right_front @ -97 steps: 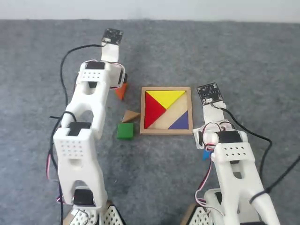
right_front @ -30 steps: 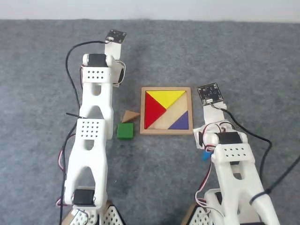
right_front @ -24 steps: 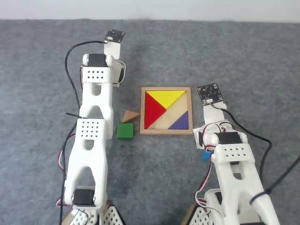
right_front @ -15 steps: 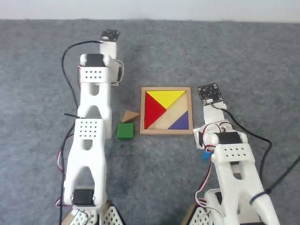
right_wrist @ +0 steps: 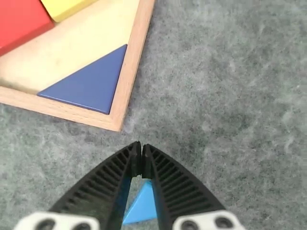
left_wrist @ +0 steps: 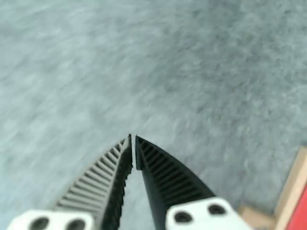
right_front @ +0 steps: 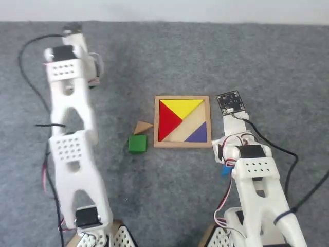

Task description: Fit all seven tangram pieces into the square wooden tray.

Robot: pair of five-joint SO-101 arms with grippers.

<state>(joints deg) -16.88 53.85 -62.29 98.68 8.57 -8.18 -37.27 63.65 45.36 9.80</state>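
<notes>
A grey felt-covered table (right_front: 267,67) holds two white robot arms. The left arm (right_front: 69,149) stretches to the far left corner, well apart from the pieces. Its left gripper (left_wrist: 133,139) is closed tip to tip on nothing. The right arm (right_front: 254,175) sits near the square wooden tray (right_front: 182,145), its right gripper (right_wrist: 141,145) also pinched closed and empty. The tray holds a large red triangle (right_front: 168,121), a large yellow triangle (right_front: 182,106) and a dark blue triangle (right_front: 198,134). Just left of the tray lie a green square block (right_front: 137,143) and a small tan triangle (right_front: 143,126). A small light blue triangle (right_wrist: 139,211) lies beneath the right gripper. The pieces look light, stiff and flat, and are probably best pinched across opposite edges.
</notes>
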